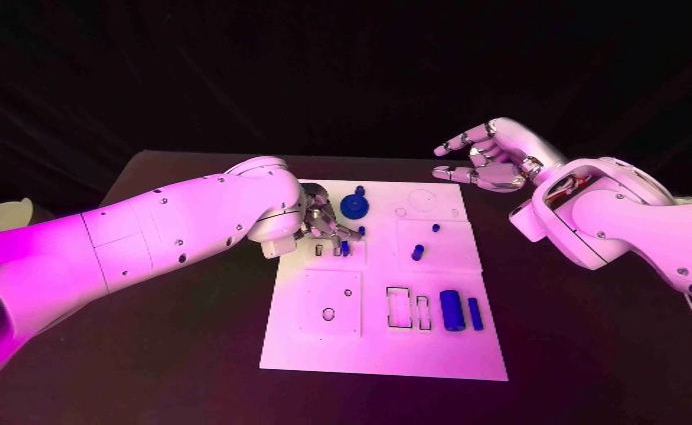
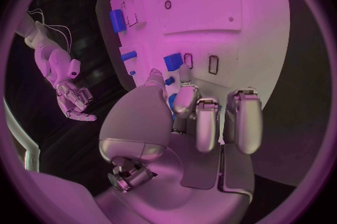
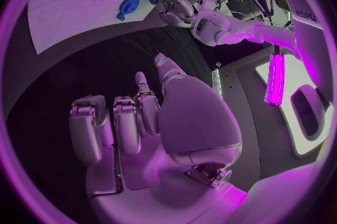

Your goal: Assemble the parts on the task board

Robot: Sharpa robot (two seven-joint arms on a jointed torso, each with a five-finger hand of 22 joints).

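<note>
White task board (image 1: 378, 345) is seen lying mid-table from the head view, with blue parts (image 1: 453, 309) set beside its near-right slots and a blue gear (image 1: 355, 208) by its far-left corner. The left hand (image 1: 320, 222) is lowered there; the right hand (image 1: 483, 157), partly curled and empty, is raised beyond the far-right corner. At the left wrist, a small blue part (image 2: 173, 61) is seen at curled fingertips (image 2: 184, 75); a grip cannot be confirmed. At the right wrist, partly curled fingers (image 3: 144, 101) are shown. No legible writing is seen.

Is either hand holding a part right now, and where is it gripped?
The right hand holds nothing. The left hand is down among the blue parts; any hold cannot be told.
</note>
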